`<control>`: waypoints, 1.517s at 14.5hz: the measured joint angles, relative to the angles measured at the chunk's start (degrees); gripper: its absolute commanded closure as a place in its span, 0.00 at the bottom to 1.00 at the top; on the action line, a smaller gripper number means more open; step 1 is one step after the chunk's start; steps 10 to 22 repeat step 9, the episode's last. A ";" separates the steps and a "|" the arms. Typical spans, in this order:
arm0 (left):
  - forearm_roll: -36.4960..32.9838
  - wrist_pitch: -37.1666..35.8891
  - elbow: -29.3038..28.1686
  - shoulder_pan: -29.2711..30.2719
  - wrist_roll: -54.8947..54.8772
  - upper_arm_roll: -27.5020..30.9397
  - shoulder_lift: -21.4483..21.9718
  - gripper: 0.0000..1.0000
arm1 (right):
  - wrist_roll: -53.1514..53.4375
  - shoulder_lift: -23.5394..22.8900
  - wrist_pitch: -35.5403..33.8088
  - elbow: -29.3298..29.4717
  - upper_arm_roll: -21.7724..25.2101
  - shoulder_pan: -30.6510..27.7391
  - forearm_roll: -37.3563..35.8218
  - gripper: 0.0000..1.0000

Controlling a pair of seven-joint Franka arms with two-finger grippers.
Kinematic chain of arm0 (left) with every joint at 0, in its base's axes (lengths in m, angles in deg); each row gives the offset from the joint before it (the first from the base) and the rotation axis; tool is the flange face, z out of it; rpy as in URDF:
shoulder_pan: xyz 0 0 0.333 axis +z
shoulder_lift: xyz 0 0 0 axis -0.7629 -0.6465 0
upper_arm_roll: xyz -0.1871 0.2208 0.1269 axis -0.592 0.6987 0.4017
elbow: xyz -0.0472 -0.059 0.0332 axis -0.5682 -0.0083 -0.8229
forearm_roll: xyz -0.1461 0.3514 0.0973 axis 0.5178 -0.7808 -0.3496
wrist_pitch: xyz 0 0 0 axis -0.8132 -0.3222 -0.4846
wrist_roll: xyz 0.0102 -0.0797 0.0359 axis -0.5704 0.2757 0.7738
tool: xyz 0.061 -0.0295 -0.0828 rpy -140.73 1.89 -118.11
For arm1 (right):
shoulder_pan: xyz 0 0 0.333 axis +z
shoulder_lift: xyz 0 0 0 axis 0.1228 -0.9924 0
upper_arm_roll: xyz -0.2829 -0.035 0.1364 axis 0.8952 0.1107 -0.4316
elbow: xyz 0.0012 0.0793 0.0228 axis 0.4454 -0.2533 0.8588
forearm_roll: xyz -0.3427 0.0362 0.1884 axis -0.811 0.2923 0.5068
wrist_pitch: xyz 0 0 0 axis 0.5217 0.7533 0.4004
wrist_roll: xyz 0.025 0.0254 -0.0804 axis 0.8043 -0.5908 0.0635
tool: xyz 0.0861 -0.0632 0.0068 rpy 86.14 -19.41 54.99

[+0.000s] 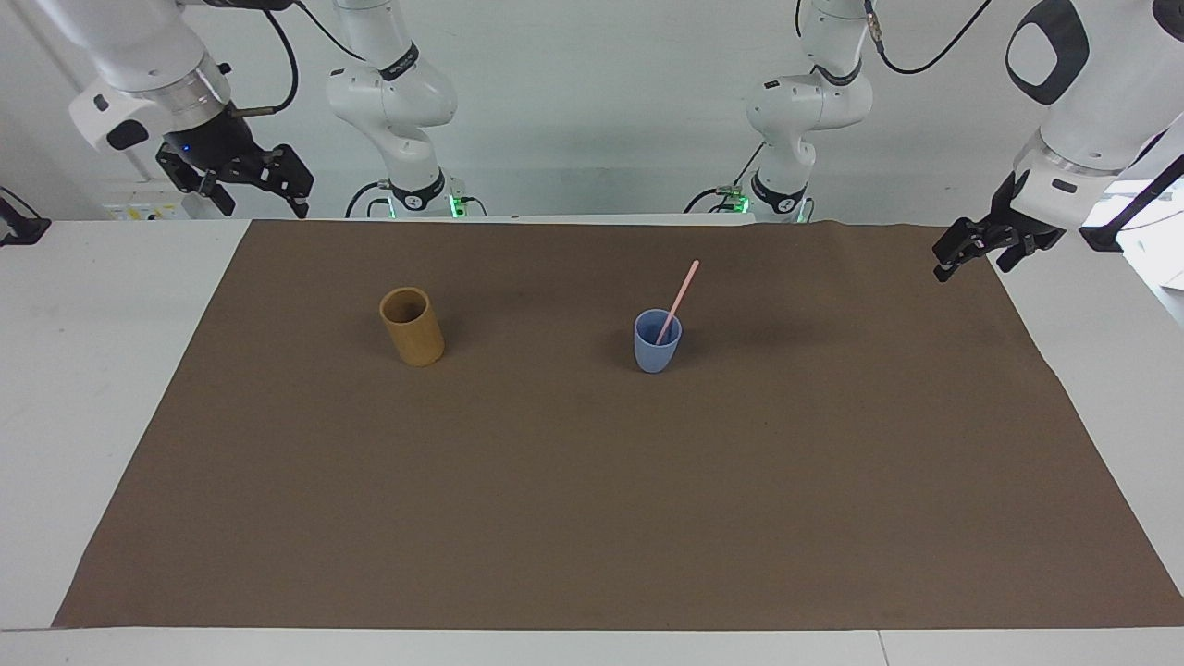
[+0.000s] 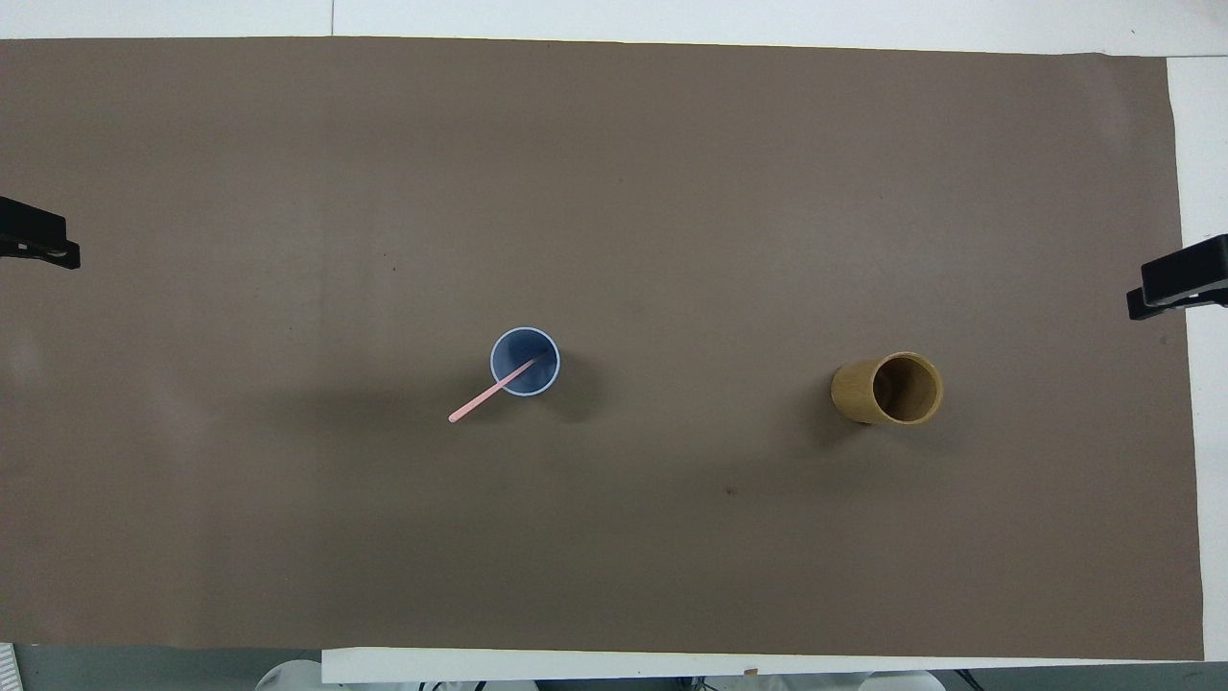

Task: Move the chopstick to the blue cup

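The blue cup (image 1: 657, 347) (image 2: 525, 362) stands upright mid-mat. The pale pink chopstick (image 1: 680, 291) (image 2: 480, 403) rests inside it, its lower end in the cup and its upper end leaning over the rim toward the robots and the left arm's end. My right gripper (image 1: 259, 203) (image 2: 1175, 288) hangs open and empty in the air over the mat's edge at the right arm's end, clear of both cups. My left gripper (image 1: 971, 268) (image 2: 38, 245) waits open and empty over the mat's edge at the left arm's end.
A taller tan cylindrical cup (image 1: 413, 328) (image 2: 887, 389) stands upright and empty on the brown mat (image 1: 592, 509), beside the blue cup toward the right arm's end. The mat covers most of the white table (image 1: 92, 370).
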State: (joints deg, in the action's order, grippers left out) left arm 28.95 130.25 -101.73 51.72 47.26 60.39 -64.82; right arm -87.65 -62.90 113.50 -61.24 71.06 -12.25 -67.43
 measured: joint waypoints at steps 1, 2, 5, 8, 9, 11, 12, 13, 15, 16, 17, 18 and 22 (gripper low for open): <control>0.00 0.00 0.00 0.00 0.00 0.00 0.00 0.00 | -0.45 0.00 0.04 -0.10 -0.04 0.23 0.00 0.00; 0.00 0.00 0.00 0.00 0.00 0.00 0.00 0.00 | -0.56 -0.01 0.43 -0.17 -0.13 0.49 0.00 0.00; 0.00 0.00 0.00 0.00 0.00 0.00 0.00 0.00 | -0.60 -0.07 1.29 -0.19 -0.30 1.62 -0.05 0.00; 0.00 0.00 0.00 0.00 0.00 0.00 0.00 0.00 | -0.60 -0.64 1.76 -0.19 0.12 2.08 -0.24 0.00; 0.00 0.00 0.00 0.00 0.00 0.00 0.00 0.00 | -0.60 -0.76 1.76 -0.19 0.32 2.01 -0.25 0.00; 0.00 0.00 0.00 0.00 0.00 0.00 0.00 0.00 | -0.60 -0.76 1.76 -0.19 0.32 2.01 -0.25 0.00; 0.00 0.00 0.00 0.00 0.00 0.00 0.00 0.00 | -0.60 -0.76 1.76 -0.19 0.32 2.01 -0.25 0.00; 0.00 0.00 0.00 0.00 0.00 0.00 0.00 0.00 | -0.60 -0.76 1.76 -0.19 0.32 2.01 -0.25 0.00; 0.00 0.00 0.00 0.00 0.00 0.00 0.00 0.00 | -0.60 -0.76 1.76 -0.19 0.32 2.01 -0.25 0.00; 0.00 0.00 0.00 0.00 0.00 0.00 0.00 0.00 | -0.60 -0.76 1.76 -0.19 0.32 2.01 -0.25 0.00; 0.00 0.00 0.00 0.00 0.00 0.00 0.00 0.00 | -0.60 -0.76 1.76 -0.19 0.32 2.01 -0.25 0.00; 0.00 0.00 0.00 0.00 0.00 0.00 0.00 0.00 | -0.60 -0.76 1.76 -0.19 0.32 2.01 -0.25 0.00; 0.00 0.00 0.00 0.00 0.00 0.00 0.00 0.00 | -0.60 -0.76 1.76 -0.19 0.32 2.01 -0.25 0.00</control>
